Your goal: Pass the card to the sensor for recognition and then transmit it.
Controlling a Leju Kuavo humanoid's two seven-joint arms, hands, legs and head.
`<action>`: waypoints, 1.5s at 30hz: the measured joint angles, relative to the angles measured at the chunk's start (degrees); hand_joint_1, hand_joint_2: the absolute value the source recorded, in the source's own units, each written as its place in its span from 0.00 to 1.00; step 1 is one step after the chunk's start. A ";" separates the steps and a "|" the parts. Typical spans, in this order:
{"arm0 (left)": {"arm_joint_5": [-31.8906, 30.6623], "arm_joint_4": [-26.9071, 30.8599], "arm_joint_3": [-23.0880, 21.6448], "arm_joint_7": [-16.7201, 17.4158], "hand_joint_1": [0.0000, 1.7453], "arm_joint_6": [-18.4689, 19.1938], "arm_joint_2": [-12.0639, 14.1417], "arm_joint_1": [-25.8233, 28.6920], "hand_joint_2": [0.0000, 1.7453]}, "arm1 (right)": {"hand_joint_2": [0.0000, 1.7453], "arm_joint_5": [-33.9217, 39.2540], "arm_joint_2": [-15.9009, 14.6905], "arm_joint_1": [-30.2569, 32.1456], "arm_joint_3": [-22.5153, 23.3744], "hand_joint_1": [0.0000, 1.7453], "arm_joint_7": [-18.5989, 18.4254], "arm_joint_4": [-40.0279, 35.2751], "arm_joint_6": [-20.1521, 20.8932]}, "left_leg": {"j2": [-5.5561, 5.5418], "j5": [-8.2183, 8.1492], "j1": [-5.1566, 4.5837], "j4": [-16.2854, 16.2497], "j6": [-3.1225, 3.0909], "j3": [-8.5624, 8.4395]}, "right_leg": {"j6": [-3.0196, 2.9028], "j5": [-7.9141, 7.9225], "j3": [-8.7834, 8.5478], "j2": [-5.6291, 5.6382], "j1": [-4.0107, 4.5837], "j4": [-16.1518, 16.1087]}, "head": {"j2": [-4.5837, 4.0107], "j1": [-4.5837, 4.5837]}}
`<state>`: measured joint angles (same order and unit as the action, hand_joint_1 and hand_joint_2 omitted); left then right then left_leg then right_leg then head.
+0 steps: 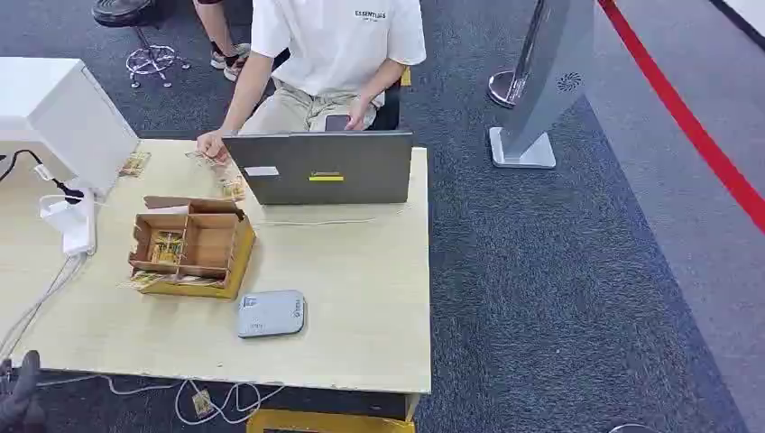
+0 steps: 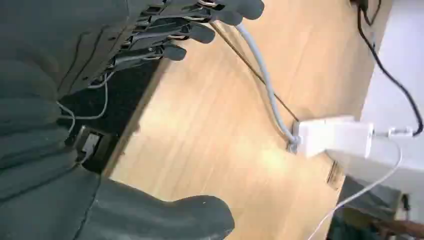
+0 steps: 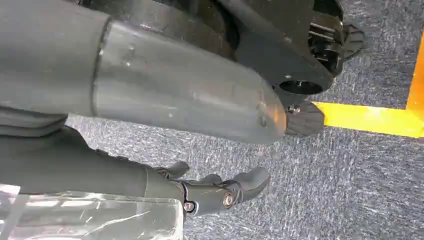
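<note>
Cards (image 1: 167, 245) are seen tucked in a compartment of the wooden box (image 1: 191, 245) on the table (image 1: 361, 298), with the grey sensor (image 1: 271, 314) laid flat just in front of it. The left hand (image 2: 75, 100) is held at the table's near edge, fingers spread, nothing gripped. The right hand (image 3: 210, 192) is hung over the carpet, fingers loosely curled, nothing held.

Head view: evenly and brightly lit from overhead, shadows soft and short; detail softened by compression. Left wrist view: a pale glare patch is seen on the table (image 2: 215, 150) toward 5 o'clock; the nearby left hand (image 2: 75, 125) is blurred. Right wrist view: dimmer, carpet (image 3: 350, 175) grain smeared.
</note>
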<state>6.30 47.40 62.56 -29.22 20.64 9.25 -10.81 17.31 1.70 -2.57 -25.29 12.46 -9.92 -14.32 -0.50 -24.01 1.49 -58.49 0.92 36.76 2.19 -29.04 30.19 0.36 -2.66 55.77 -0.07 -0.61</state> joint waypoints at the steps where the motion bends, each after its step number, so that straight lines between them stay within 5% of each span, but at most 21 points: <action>1: -1.39 0.61 -0.96 0.54 0.00 -0.87 0.13 -0.36 1.00 | 0.00 -0.09 0.00 -0.06 -0.24 0.00 -0.24 0.00 0.00 | 0.00 0.00 0.00 0.00 0.00 0.00 | 0.00 0.00 0.01 0.00 0.00 0.00 | 0.00 0.02; 20: -29.42 12.70 -23.56 10.23 0.00 -18.77 2.64 -6.85 1.00 | 0.00 -2.16 0.07 -0.94 -3.10 0.00 -3.45 -0.02 -0.20 | 0.01 0.02 0.00 -0.01 -0.01 0.05 | 0.02 0.04 -0.10 0.02 0.03 0.07 | 0.00 0.07; 42: -56.08 20.72 -42.82 20.02 0.00 -34.98 6.32 -15.70 1.00 | 0.00 -4.55 1.18 -1.88 -5.81 0.00 -6.84 -0.04 -1.09 | 0.38 0.03 0.04 -0.04 0.01 -0.10 | -0.08 0.18 0.04 0.44 0.05 0.08 | 0.02 0.04; 43: -56.61 20.85 -42.87 20.35 0.14 -35.24 6.36 -15.74 1.00 | 0.00 -4.57 1.18 -1.87 -5.83 0.00 -6.84 -0.04 -1.11 | 0.40 0.04 0.04 -0.06 0.01 -0.10 | -0.08 0.18 0.09 0.45 0.04 0.08 | 0.00 -0.02; 44: -57.22 21.05 -43.32 20.48 1.00 -35.50 6.40 -15.86 1.00 | 0.00 -4.70 1.18 -1.85 -5.92 0.00 -6.91 -0.04 -1.11 | 0.42 0.04 0.05 -0.06 0.01 -0.09 | -0.08 0.18 0.10 0.44 0.05 0.08 | 0.00 -0.04; 45: -58.16 21.38 -44.28 20.74 1.00 -35.93 6.58 -16.16 1.00 | 0.00 -4.74 1.18 -1.87 -6.12 0.00 -6.99 -0.04 -1.16 | 0.40 0.04 0.07 -0.07 0.01 -0.07 | -0.08 0.18 0.10 0.41 0.06 0.08 | 0.00 -0.02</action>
<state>-51.86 68.78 18.28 -8.48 -15.30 15.82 -26.96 12.57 2.89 -4.45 -31.41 5.46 -9.97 -15.47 -0.09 -23.98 1.56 -58.56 0.92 36.69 2.11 -28.86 30.29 0.77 -2.60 55.85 -0.07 -0.63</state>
